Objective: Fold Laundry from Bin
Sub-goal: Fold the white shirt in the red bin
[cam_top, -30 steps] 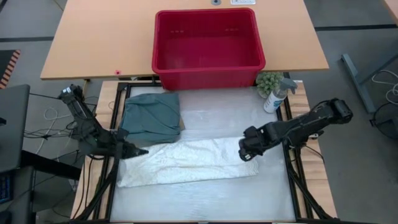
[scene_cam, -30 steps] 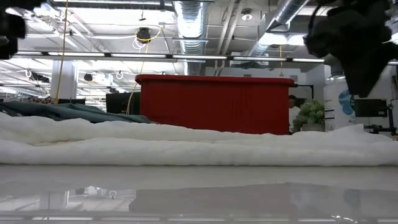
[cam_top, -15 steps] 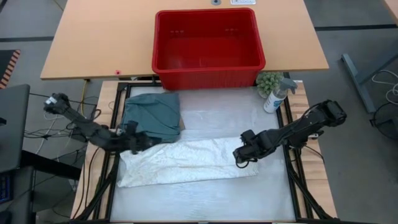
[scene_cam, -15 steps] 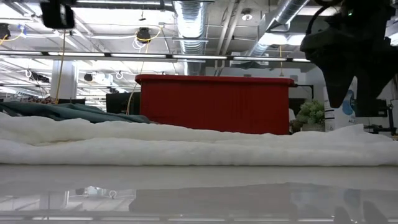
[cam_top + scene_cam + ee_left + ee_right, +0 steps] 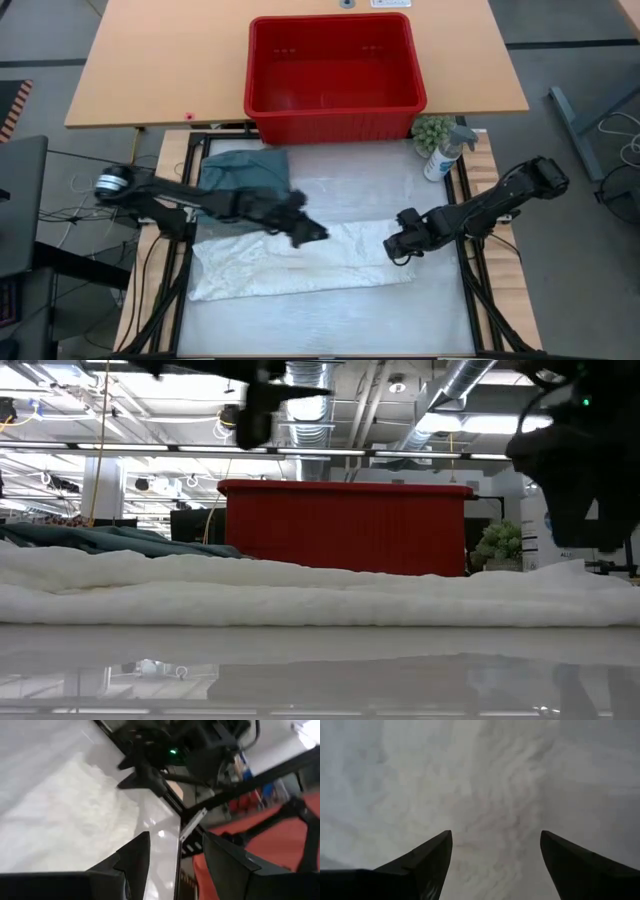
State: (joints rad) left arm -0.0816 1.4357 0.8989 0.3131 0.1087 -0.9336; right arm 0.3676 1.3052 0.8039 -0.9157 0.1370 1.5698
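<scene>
The white garment [image 5: 300, 262] lies folded in a long strip across the table's middle. It also shows in the low view [image 5: 300, 595]. The dark teal garment [image 5: 245, 185] lies folded at the far left, and a beige edge [image 5: 293, 201] shows at its right side. The red bin [image 5: 335, 70] stands on the wooden table beyond. My left gripper [image 5: 315, 232] hangs open above the white garment's middle [image 5: 175, 865]. My right gripper [image 5: 395, 248] hangs open just above the garment's right end [image 5: 495, 855]. Neither gripper touches the cloth.
A spray bottle [image 5: 440, 155] and a small green plant [image 5: 432, 130] stand at the far right corner. Black frame rails [image 5: 470, 280] run along the table's left and right sides. Bare table [image 5: 330, 320] lies near the front edge.
My left gripper has swung from the table's left edge toward the right and now reaches out over the white garment's middle. My right gripper has stayed over the garment's right end. The garments have not moved.
</scene>
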